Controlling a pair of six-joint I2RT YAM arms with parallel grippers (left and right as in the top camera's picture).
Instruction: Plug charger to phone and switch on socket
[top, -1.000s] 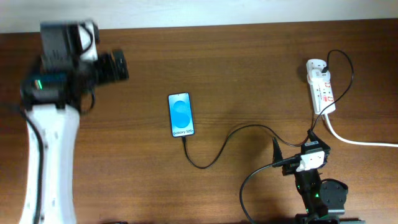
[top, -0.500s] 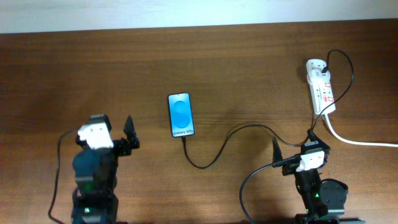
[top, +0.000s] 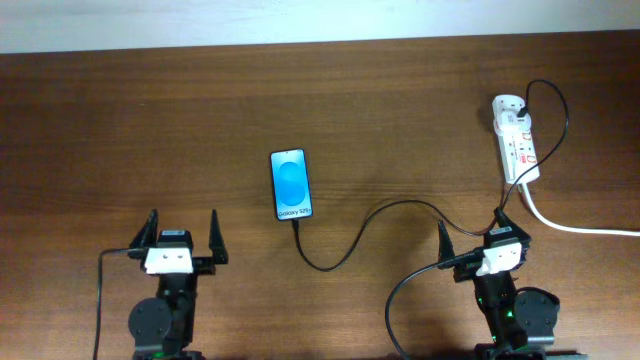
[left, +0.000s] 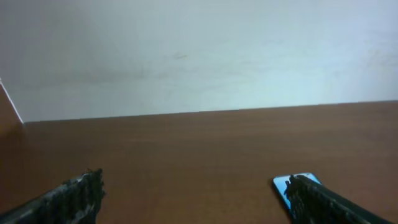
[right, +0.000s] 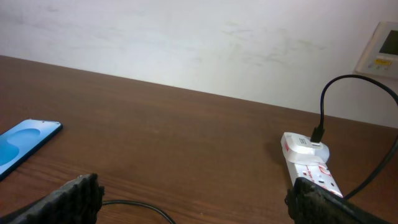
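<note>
The phone (top: 291, 184) lies flat mid-table with its blue screen up; it also shows in the left wrist view (left: 288, 183) and right wrist view (right: 25, 140). The thin black charger cable (top: 345, 245) runs from the phone's near end in a curve to the right, and on to the white socket strip (top: 518, 145), where its plug sits at the far end (right: 317, 133). My left gripper (top: 182, 238) is open and empty at the near left. My right gripper (top: 470, 235) is open and empty at the near right, over the cable.
A thick white cord (top: 575, 226) leaves the socket strip to the right edge. A pale wall (right: 186, 43) backs the far table edge. A wall panel (right: 380, 48) is at the far right.
The left arm has come down from the far left of the table and folded back to the near left. The right arm, phone and cable have not moved.
</note>
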